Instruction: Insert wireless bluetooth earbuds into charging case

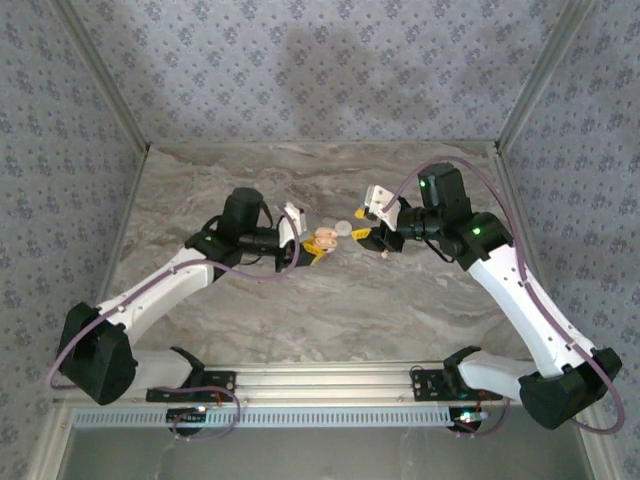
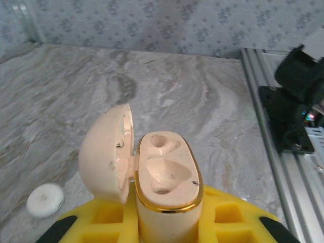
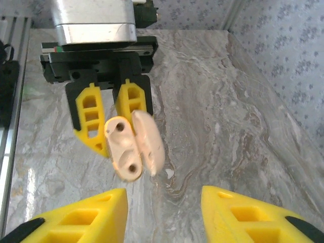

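Observation:
The peach charging case (image 2: 169,174) is held upright between the yellow fingers of my left gripper (image 2: 167,220), which is shut on its body. The lid (image 2: 106,152) hangs open to the left, and both wells in the gold-rimmed top hold nothing. From above, the case (image 1: 325,240) sits between the two grippers. My right gripper (image 3: 163,192) faces the case (image 3: 124,147) from a short distance, open, with nothing between its fingers. A tiny white bit (image 3: 169,173) lies on the marble beside the lid; I cannot tell whether it is an earbud.
A flat white round disc (image 2: 45,200) lies on the marble table (image 1: 300,180) just beyond the case, also seen from above (image 1: 343,228). The aluminium rail (image 1: 320,380) runs along the near edge. Patterned walls close in the back and sides.

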`<act>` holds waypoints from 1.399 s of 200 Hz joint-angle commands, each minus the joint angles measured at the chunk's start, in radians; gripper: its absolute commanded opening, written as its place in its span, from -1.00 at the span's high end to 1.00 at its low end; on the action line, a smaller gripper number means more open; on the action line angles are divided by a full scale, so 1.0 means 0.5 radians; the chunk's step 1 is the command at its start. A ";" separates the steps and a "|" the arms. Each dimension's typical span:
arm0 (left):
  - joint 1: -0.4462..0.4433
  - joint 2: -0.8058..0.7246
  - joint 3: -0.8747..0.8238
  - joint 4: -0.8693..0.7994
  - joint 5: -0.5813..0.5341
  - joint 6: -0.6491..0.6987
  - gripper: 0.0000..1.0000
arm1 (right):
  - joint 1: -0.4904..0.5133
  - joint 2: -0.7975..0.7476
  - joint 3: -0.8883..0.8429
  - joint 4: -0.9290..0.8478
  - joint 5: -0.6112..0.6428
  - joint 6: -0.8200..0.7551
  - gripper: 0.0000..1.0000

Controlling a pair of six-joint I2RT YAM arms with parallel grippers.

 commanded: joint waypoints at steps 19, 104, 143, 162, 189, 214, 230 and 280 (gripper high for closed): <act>0.214 -0.145 -0.187 0.440 -0.014 -0.406 0.61 | -0.009 -0.017 -0.080 0.063 0.180 0.491 0.07; 0.357 -0.201 -0.299 0.445 0.008 -0.466 0.61 | -0.339 0.229 -0.054 -0.609 0.299 -0.875 0.05; 0.395 -0.163 -0.302 0.431 0.008 -0.444 0.61 | -0.507 0.498 -0.030 -0.756 0.203 -1.493 -0.06; 0.417 -0.130 -0.288 0.427 0.011 -0.443 0.61 | -0.536 0.658 0.016 -0.838 0.253 -1.673 -0.09; 0.435 -0.095 -0.269 0.422 0.011 -0.441 0.61 | -0.555 0.874 0.095 -0.923 0.317 -1.846 -0.12; 0.447 -0.055 -0.239 0.394 0.013 -0.440 0.61 | -0.569 1.045 0.132 -0.867 0.290 -1.893 -0.17; 0.457 -0.027 -0.217 0.369 0.011 -0.416 0.61 | -0.568 1.156 0.160 -0.826 0.279 -1.919 -0.19; 0.481 0.033 -0.177 0.356 -0.002 -0.427 0.61 | -0.561 1.507 0.357 -0.832 0.336 -1.943 -0.19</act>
